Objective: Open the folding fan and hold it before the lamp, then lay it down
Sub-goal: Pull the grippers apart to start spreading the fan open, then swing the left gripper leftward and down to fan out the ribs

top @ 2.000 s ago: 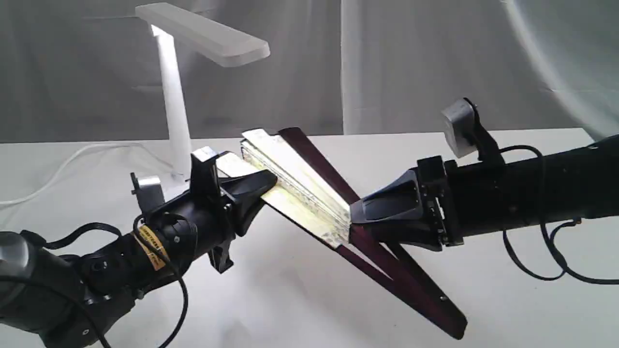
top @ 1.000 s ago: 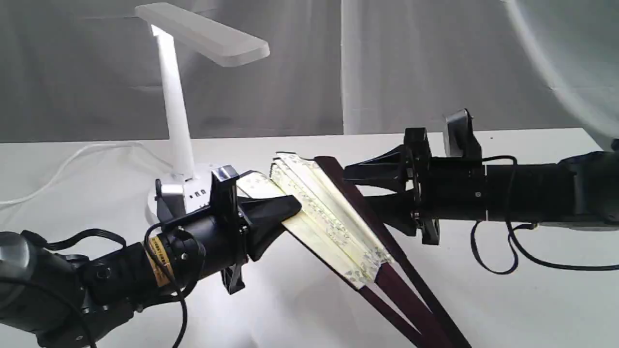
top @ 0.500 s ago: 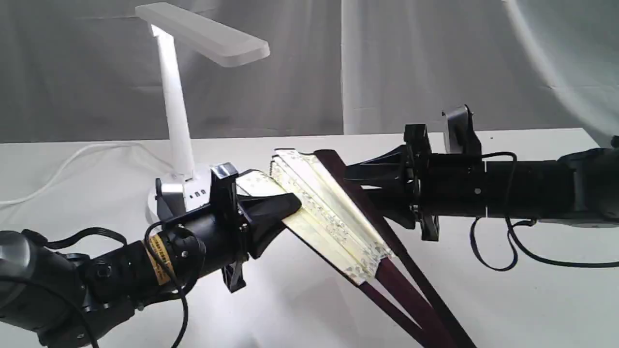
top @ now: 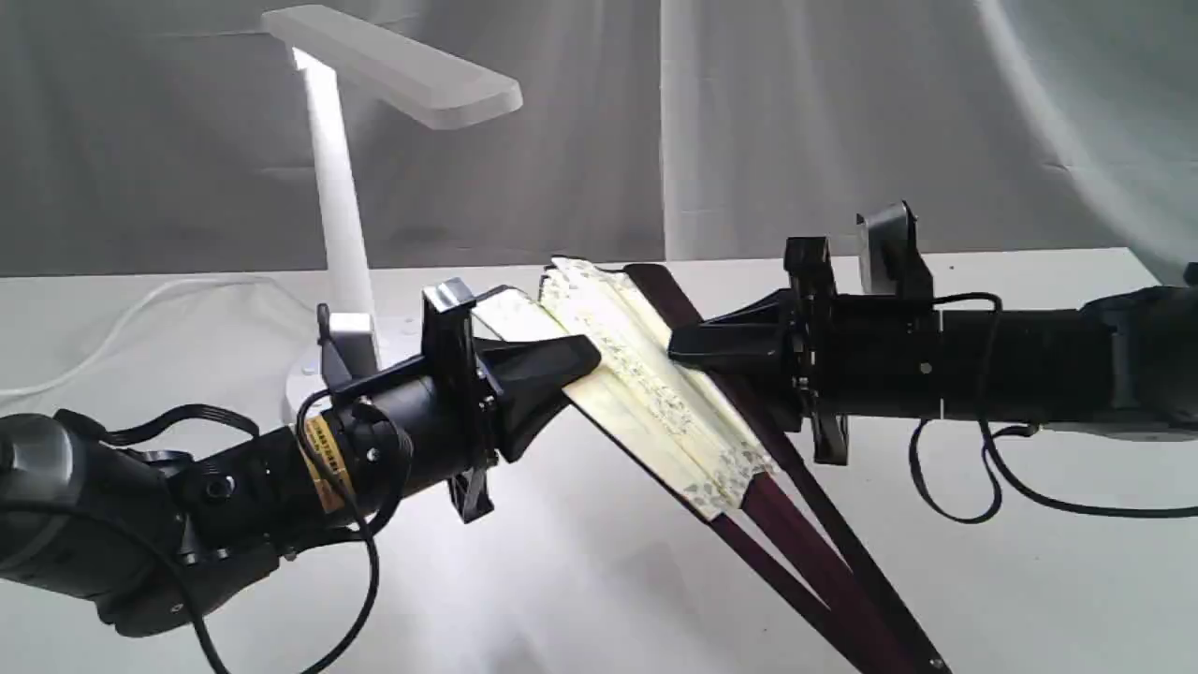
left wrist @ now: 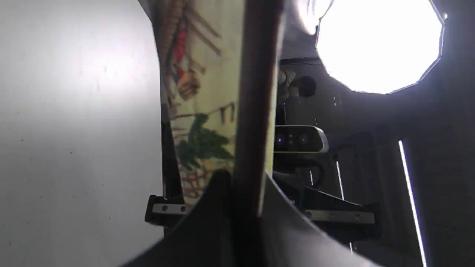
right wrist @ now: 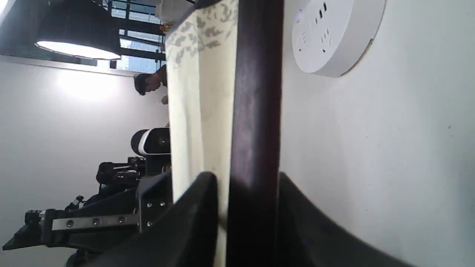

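My left arm [top: 234,487] slants up from low on the left. My left gripper [top: 585,360] points up and to the right, jaws clamped tight on the folding fan [top: 646,393]. My right arm [top: 1029,365] reaches in nearly level, and my right gripper [top: 676,344] has a finger either side of the fan's dark guard. Honestly can't tell if they're pinching it.

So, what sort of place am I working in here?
Most likely an indoor lab or studio set up for recording: a white table, a grey draped backdrop behind it, and a large bright studio light seen from the left wrist.
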`<state>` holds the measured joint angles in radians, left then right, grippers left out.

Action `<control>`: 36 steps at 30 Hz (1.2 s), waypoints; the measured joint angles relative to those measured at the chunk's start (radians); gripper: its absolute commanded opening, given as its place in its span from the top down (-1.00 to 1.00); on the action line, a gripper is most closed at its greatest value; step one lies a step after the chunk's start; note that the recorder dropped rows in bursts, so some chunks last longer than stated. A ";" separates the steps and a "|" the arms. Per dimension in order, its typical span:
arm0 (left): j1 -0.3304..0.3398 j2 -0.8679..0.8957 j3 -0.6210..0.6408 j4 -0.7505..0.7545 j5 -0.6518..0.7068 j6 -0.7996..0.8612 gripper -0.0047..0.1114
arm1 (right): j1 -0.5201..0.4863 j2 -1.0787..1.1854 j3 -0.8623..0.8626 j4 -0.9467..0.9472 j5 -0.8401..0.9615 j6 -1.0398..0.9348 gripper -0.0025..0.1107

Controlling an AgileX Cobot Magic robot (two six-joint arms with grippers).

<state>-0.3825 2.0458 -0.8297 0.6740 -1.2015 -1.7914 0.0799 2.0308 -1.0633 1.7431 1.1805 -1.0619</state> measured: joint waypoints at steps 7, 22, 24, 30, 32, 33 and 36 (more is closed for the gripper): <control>0.011 0.000 0.000 0.022 0.000 0.000 0.92 | 0.000 0.000 0.000 0.000 -0.002 0.000 0.82; 0.027 0.007 0.000 -0.042 -0.002 0.011 0.92 | 0.000 0.001 -0.086 0.004 -0.031 0.037 0.96; 0.027 0.007 0.002 -0.056 -0.002 0.011 0.92 | 0.000 0.001 -0.086 0.004 -0.049 0.054 0.96; 0.027 -0.056 0.111 -0.166 -0.002 0.057 0.92 | -0.030 0.001 -0.086 0.018 -0.065 0.079 0.96; 0.027 -0.086 0.148 -0.200 -0.002 0.079 0.92 | -0.040 0.001 -0.086 0.021 -0.065 0.086 0.96; 0.027 -0.105 0.166 -0.218 -0.002 0.094 0.92 | -0.048 0.001 -0.086 0.023 -0.065 0.089 0.96; 0.027 -0.143 0.212 -0.252 -0.002 0.120 0.92 | -0.062 0.001 -0.086 0.026 -0.063 0.093 0.96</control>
<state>-0.3560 1.9029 -0.6180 0.4224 -1.2034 -1.6713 0.0181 2.0314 -1.1490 1.7686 1.1177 -0.9691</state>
